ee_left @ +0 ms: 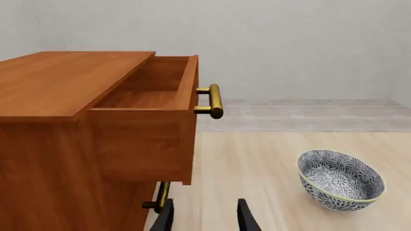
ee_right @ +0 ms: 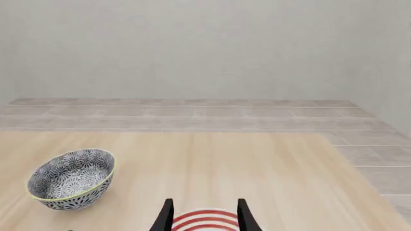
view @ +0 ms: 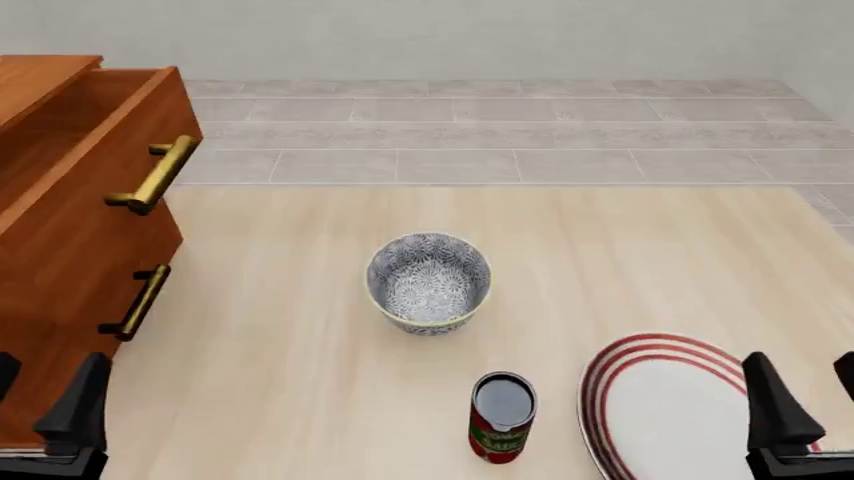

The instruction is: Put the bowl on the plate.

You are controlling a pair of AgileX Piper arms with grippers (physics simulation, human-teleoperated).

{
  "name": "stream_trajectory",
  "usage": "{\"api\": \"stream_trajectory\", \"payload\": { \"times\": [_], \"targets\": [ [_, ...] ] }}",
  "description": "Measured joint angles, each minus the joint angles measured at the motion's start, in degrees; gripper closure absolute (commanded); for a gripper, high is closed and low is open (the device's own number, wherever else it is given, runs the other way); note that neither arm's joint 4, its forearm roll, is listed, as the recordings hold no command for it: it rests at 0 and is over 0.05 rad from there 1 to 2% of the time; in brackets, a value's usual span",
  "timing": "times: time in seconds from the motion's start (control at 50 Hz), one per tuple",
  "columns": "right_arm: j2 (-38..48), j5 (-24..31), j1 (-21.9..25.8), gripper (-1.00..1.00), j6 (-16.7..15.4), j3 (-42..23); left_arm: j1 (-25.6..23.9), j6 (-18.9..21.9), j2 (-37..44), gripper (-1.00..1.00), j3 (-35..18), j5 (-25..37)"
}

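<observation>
Both tools (view: 40,420) (view: 807,415) gape empty; bowl (view: 429,281) sits mid-table, apart from plate (view: 667,405).

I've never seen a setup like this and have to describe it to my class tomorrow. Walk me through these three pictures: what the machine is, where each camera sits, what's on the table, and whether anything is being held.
These are computer-rendered pictures of two robot arms at a wooden table, steered by a person.

The front view looks down from above and behind the arms. At its bottom corners you see the left tool and the right tool. The other two pictures come from small cameras just behind each tool, looking along its two dark fingers: the left tool and the right tool.

On the table stand a patterned bowl, a can with a red label nearer the arms, and a white plate with red rings, under the right tool. A wooden cabinet stands at the left, its top drawer pulled open.

Both tools are open and hold nothing. The bowl is not yet on the plate.
</observation>
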Motion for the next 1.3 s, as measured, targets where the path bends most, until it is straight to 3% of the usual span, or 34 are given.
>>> {"api": "stream_trajectory", "payload": {
  "times": [0.5, 1.0, 1.3],
  "targets": [
    [3.76, -1.63, 0.91, -1.0, 0.06, -0.99, 0.0, 0.0, 0.24, -1.0, -0.14, -0.06],
    [24.45, -13.46, 6.98, -1.0, -1.98, -6.93, 0.0, 0.0, 0.26, -1.0, -0.15, -0.07],
    [35.88, -17.05, 11.48, -1.0, -3.99, -12.0, 0.0, 0.0, 0.26, -1.0, -0.15, -0.07]
  ]
}}
